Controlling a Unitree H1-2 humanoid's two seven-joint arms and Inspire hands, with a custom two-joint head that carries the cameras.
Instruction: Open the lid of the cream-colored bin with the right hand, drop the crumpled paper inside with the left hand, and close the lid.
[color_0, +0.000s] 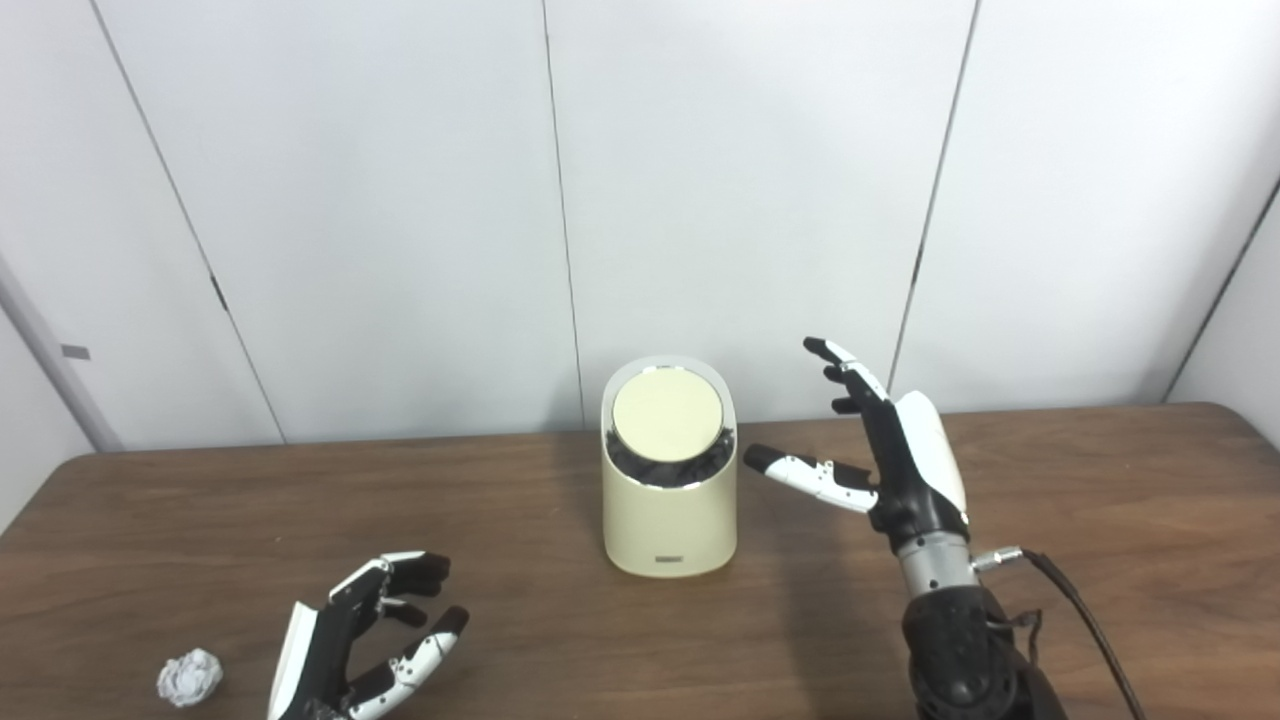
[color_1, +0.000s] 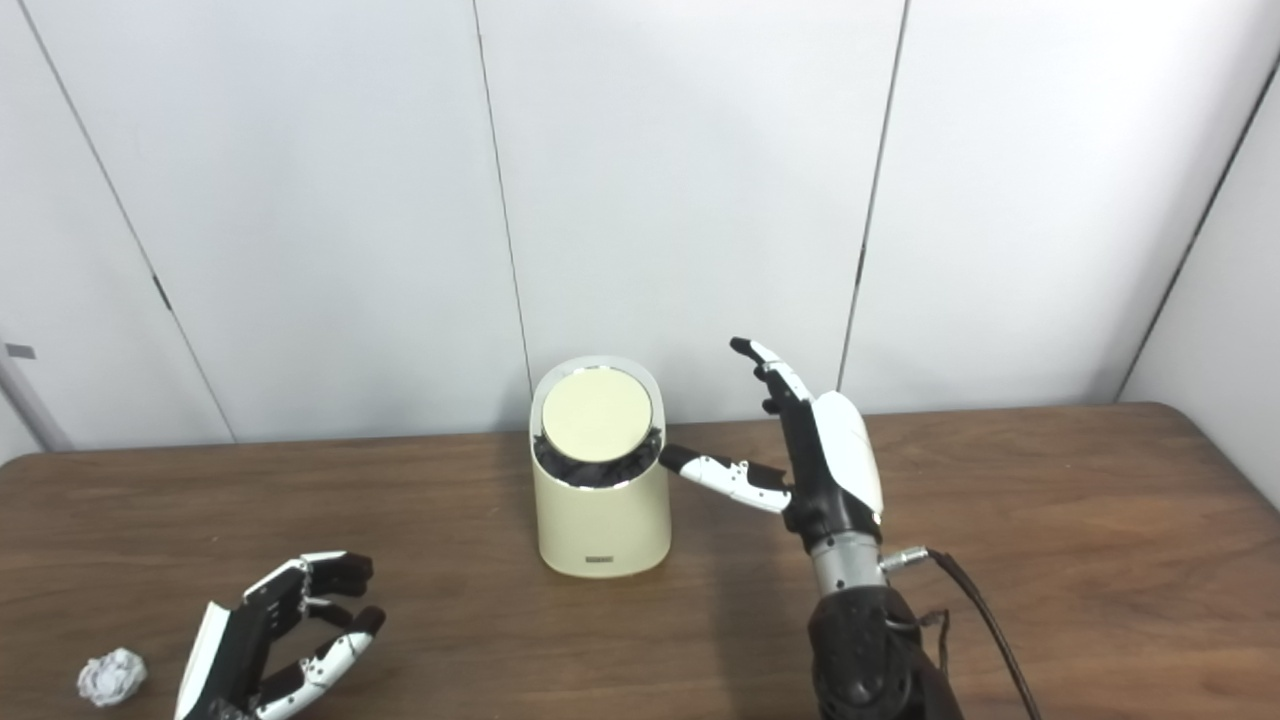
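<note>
Left eye view puts the cream-colored bin (color_0: 669, 490) near the middle of the brown wooden table (color_0: 1100, 520), standing upright toward the far edge, in front of the white panelled wall (color_0: 400, 200). Its round lid (color_0: 667, 415) sits tilted toward me inside the slanted top ring, with a dark gap showing along the lid's lower edge.

To the right of the bin, the right hand (color_0: 905, 455) is raised above the table with its wrist below and its fingers (color_0: 845, 375) pointing up, spread and holding nothing. Its thumb (color_0: 805, 470) reaches sideways toward the bin's upper right side, the tip just beside the wall; I cannot tell whether it touches. A dark cable (color_0: 1080, 610) trails from the wrist.

Down at the near left, the left hand (color_0: 365, 635) lies low over the table, palm turned inward, fingers loosely curled and apart, empty. The crumpled paper (color_0: 189, 677) rests on the table just to the left of that hand, not touching it and well apart from the bin.
</note>
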